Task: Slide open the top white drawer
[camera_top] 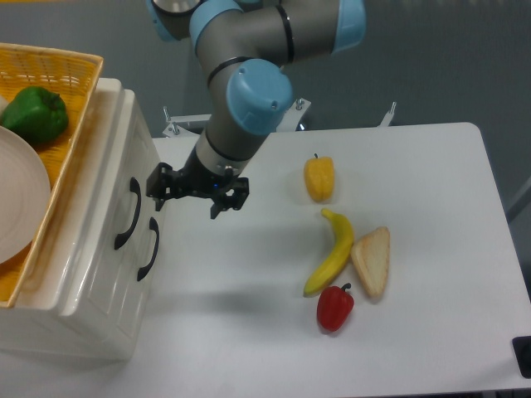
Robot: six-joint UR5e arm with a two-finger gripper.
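Black against cream-white, the curved handle [127, 213] of the top white drawer [124, 199] sits on the front of the drawer unit [91, 274] at the table's left edge, with the second drawer's handle [148, 248] just below and to its right. The drawer looks shut, so the step in hand is the approach. The gripper [196, 192] hangs just beside the upper handle, its fingers spread apart and holding nothing; its left fingertip is close to the drawer front, though contact cannot be judged from this angle.

Next, I judge, the fingers need to straddle or hook the bar, then pull away from the unit toward the table's middle. Picking the upper of the 2 handles matters.

The drawer's tray body is hidden inside the unit. The yellow basket [79, 75] on top, holding a green pepper [35, 114] and a plate [21, 203], is cut off by the left frame edge
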